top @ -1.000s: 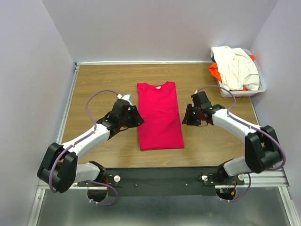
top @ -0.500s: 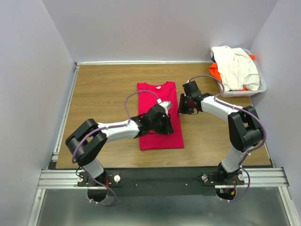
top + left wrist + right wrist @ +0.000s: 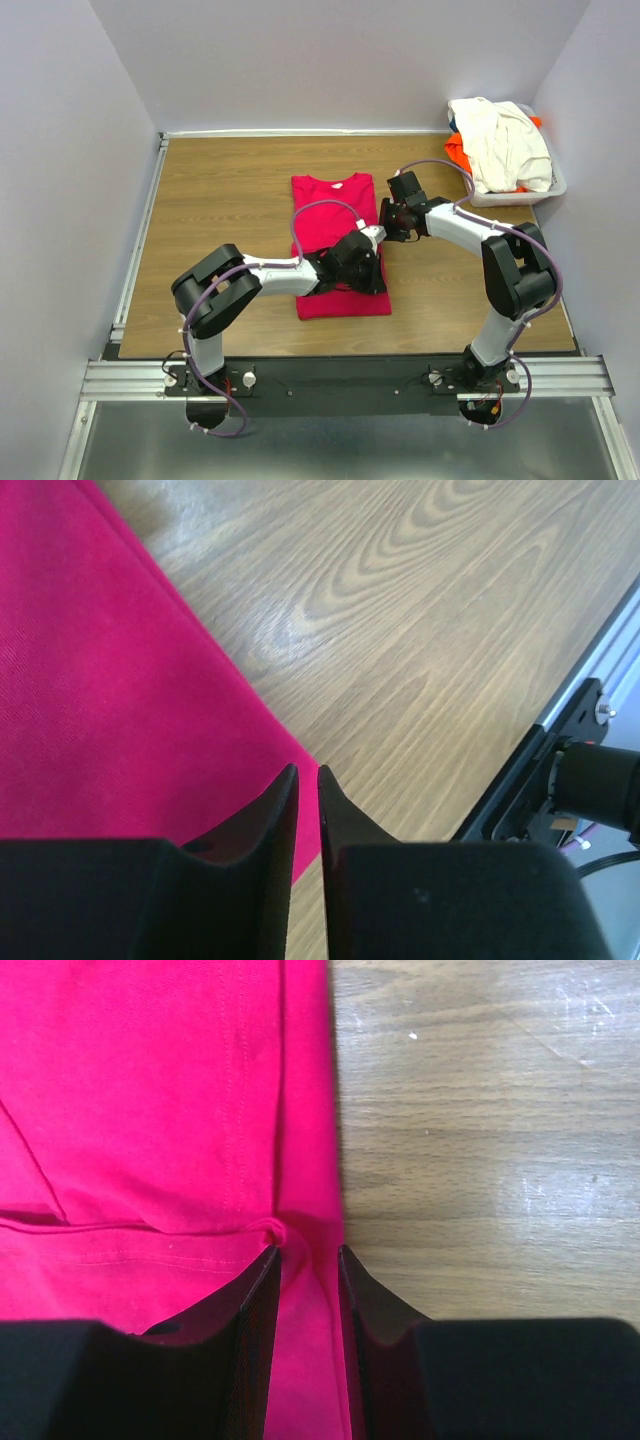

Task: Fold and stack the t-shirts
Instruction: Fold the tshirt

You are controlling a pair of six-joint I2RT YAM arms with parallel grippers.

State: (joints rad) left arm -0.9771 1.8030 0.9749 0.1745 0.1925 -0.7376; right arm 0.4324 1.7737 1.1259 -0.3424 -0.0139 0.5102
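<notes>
A crimson-pink t-shirt [image 3: 335, 215] lies flat on the wooden table, folded into a long strip with its collar at the far end. My left gripper [image 3: 378, 265] reaches across the shirt to the lower part of its right edge. In the left wrist view its jaws [image 3: 308, 772] are nearly together on that edge of the pink cloth [image 3: 90, 680], with a thin slit left. My right gripper [image 3: 385, 222] sits on the same edge further up. Its jaws [image 3: 308, 1252] are part open over a raised ridge of pink cloth [image 3: 150, 1090], puckered at the left fingertip.
A white basket [image 3: 555, 185] stands at the back right corner, holding a cream-white t-shirt [image 3: 505, 140] over an orange one [image 3: 458, 152]. A metal rail [image 3: 585, 740] runs along the table's near edge. Grey walls close in the left, far and right sides.
The left arm swung from the shirt's left side across it to its right edge, and its jaws narrowed. The right gripper moved in onto the shirt's right edge.
</notes>
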